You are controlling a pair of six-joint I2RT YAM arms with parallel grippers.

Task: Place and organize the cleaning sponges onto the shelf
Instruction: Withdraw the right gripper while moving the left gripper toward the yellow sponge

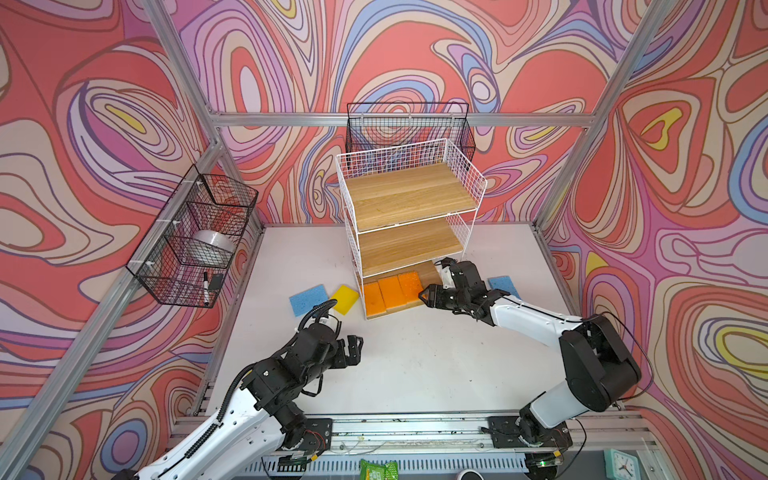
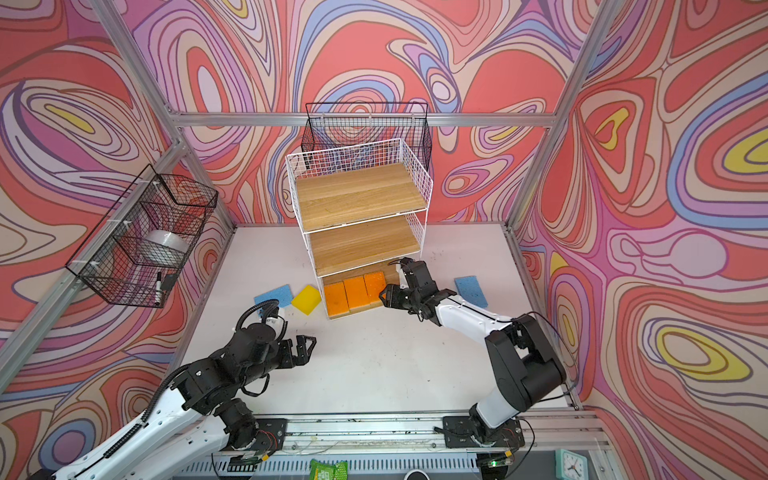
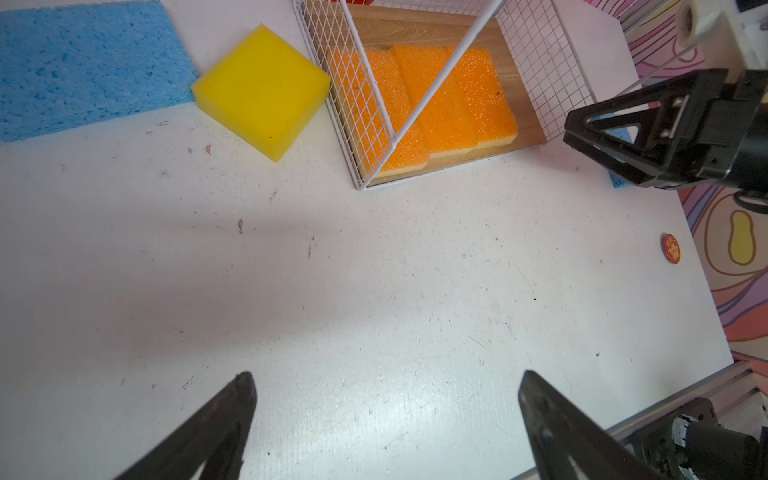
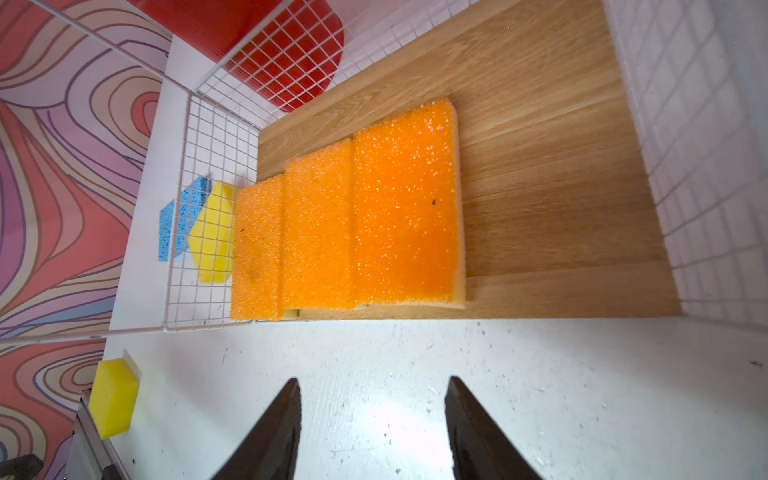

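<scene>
My left gripper, jaws wide apart and empty, is the nearer one to the yellow sponge beside the shelf. My right gripper, also apart, faces three orange sponges on its bottom board.

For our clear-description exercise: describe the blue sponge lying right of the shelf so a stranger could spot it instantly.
Find the white wire shelf. On the table to its right in both top views, just beyond the right arm, lies a thin light blue sponge. The other blue sponge sits left of the shelf beside a yellow sponge; this one lies alone.
</scene>
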